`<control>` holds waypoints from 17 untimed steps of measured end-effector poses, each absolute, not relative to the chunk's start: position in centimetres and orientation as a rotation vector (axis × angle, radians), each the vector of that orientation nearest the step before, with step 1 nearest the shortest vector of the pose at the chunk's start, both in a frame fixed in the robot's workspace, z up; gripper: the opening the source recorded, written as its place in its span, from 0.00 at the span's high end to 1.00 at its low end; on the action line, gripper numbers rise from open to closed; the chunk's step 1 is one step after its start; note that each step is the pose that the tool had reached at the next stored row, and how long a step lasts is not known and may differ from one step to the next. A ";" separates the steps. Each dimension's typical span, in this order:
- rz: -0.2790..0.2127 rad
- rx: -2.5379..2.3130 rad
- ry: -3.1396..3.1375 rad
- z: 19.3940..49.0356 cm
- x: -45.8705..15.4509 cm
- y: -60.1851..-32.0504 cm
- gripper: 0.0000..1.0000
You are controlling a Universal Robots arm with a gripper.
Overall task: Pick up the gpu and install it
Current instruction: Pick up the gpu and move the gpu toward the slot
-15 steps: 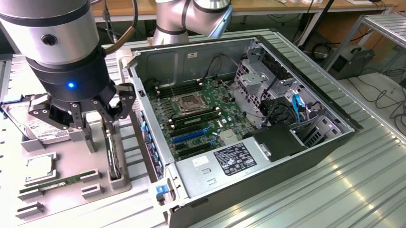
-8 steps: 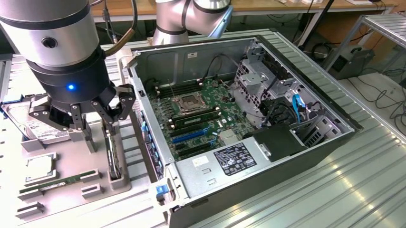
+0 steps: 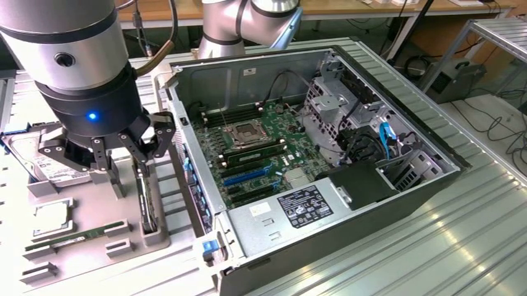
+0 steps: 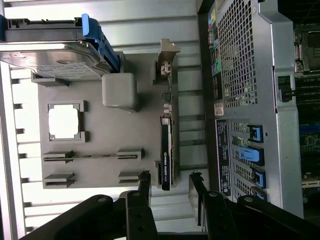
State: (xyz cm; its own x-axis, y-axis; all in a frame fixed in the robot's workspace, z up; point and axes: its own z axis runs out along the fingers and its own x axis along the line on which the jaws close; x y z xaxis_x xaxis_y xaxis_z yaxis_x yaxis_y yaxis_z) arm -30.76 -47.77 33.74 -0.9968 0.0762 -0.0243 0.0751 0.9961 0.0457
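Standing on its long edge, the gpu (image 4: 166,150) is held in a slot of the tray (image 4: 95,130), just beside the case (image 4: 250,75), probably so that both flat faces are left free for a grasp from above. Its long axis is laid parallel to the rear panel of the case; the end with the silver bracket (image 4: 167,57) is pointed away from the blue latches (image 4: 252,150) of the case. The gripper (image 4: 170,186) is poised above the gpu, outside the case. The fingers (image 4: 145,187) are spread apart, one to each side of the gpu's line, and nothing is grasped; no contact is seen.
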 end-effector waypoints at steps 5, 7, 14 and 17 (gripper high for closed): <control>0.070 0.118 3.113 33.5 -30.8 -47.8 0.56; 0.070 0.118 3.113 33.4 -30.8 -47.8 0.56; 0.070 0.118 3.113 33.1 -30.9 -47.8 0.56; 0.070 0.118 3.112 33.0 -31.0 -47.8 0.56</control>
State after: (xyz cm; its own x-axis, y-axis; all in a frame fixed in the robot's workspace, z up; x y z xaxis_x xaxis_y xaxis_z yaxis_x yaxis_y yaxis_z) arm -30.98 -47.76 32.95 -0.9968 0.0763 -0.0244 0.0751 0.9961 0.0457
